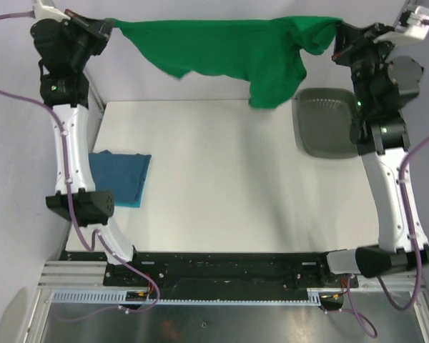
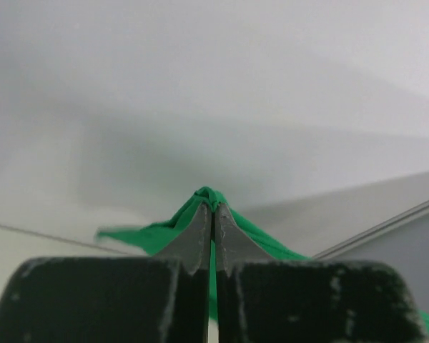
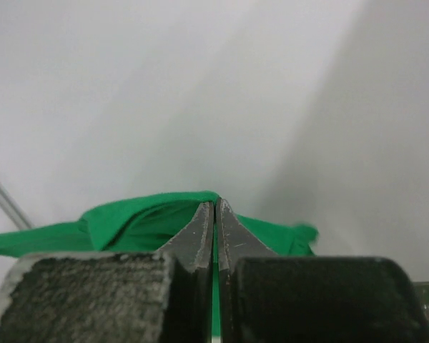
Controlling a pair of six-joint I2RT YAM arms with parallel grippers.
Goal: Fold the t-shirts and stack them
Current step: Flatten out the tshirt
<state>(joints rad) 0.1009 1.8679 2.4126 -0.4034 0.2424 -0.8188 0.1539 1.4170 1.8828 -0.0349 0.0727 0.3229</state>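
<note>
Left jaws are clamping shut on one end of the green t-shirt (image 1: 222,53), and right jaws are clamping shut on the other end. Both wrist views are showing green cloth pinched between closed tips. The shirt is hanging stretched between the two jaws, with its long axis running from one to the other, raised over the tabletop (image 1: 222,179). Slack is drooping lowest near the right jaws. The teal t-shirt (image 1: 118,177) is lying folded well below the left jaws, so the left arm is probably sitting nearer for stacking.
</note>
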